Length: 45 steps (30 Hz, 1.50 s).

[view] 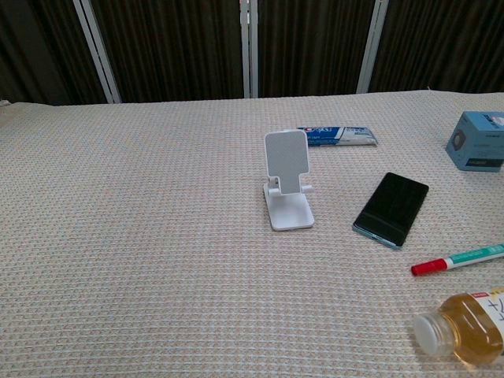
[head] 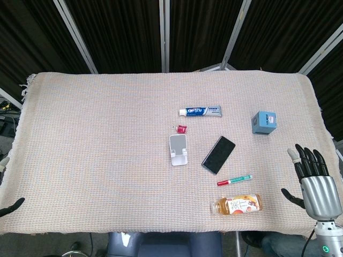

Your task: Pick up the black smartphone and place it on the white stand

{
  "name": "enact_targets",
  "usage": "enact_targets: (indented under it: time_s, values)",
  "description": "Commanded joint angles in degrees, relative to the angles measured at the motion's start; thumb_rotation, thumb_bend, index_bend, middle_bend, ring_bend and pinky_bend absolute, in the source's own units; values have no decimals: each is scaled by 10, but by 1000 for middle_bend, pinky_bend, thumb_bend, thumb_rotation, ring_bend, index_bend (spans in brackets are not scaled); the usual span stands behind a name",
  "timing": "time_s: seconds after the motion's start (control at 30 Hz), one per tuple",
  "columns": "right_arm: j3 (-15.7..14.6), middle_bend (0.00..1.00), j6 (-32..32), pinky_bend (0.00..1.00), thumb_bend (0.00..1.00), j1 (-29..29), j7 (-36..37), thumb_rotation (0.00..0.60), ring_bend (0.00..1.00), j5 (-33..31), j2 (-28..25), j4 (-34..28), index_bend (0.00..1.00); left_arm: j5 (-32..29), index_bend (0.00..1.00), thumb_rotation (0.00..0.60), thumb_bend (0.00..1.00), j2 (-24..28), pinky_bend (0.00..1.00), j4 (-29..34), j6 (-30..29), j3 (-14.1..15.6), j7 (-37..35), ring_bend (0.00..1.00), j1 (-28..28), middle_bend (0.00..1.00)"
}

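The black smartphone (head: 218,155) (view: 391,209) lies flat and slanted on the woven cloth, just right of the white stand (head: 179,149) (view: 287,181), with a small gap between them. The stand is upright and nothing rests on it. My right hand (head: 313,179) hovers at the table's right front corner, well right of the phone, fingers spread and holding nothing. Of my left hand only the dark thumb and a pale fingertip (head: 10,206) show at the left front edge in the head view. Neither hand appears in the chest view.
A toothpaste tube (head: 200,111) (view: 339,135) lies behind the stand, with a small red item (head: 181,128) beside it. A blue box (head: 263,122) (view: 478,141) stands at the right. A red-capped marker (head: 235,180) (view: 459,259) and a tea bottle (head: 236,205) (view: 463,328) lie in front of the phone.
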<state>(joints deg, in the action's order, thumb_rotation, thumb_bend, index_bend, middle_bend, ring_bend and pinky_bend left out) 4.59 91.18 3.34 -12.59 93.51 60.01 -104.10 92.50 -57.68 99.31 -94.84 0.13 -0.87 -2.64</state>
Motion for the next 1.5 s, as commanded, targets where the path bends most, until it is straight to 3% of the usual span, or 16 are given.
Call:
enact_targets:
  time_s: [0.03,0.23,0.37,0.57,0.7,0.93,1.03,1.5]
  values:
    - [-1,0,-1,0,0,0,-1,600,0,1,0,0,0,0,0,600,0,2,0,2,0,0,-3,0,0,0]
    - [-6,0,-21,0,0,6,2,600,0,-2,-1,-3,0,-3,0,600,0,0,0,-2,4,0,-5,0,1,0]
    - [7,0,-79,0,0,50,19,600,0,-2,-2,12,0,-8,0,600,0,-5,0,-6,10,-6,-4,0,7,0]
    - [29,7,-261,0,0,203,128,600,0,36,22,150,19,-36,0,600,0,-17,0,-13,49,-14,2,0,26,0]
    - [28,80,-313,0,0,278,200,600,1,76,79,264,105,-58,0,600,0,-25,0,-14,66,-24,18,0,35,0]
    - [-14,151,-336,102,0,373,270,600,56,159,194,470,184,-100,0,600,0,-40,0,-20,95,-34,42,0,46,0]
    - [-32,168,-327,122,0,389,297,600,76,176,231,528,191,-110,0,600,0,-41,0,-23,100,-38,44,0,48,0]
    - [-111,198,-304,136,9,451,346,600,116,229,337,693,200,-146,0,600,0,-49,0,-43,126,-44,46,0,58,0]
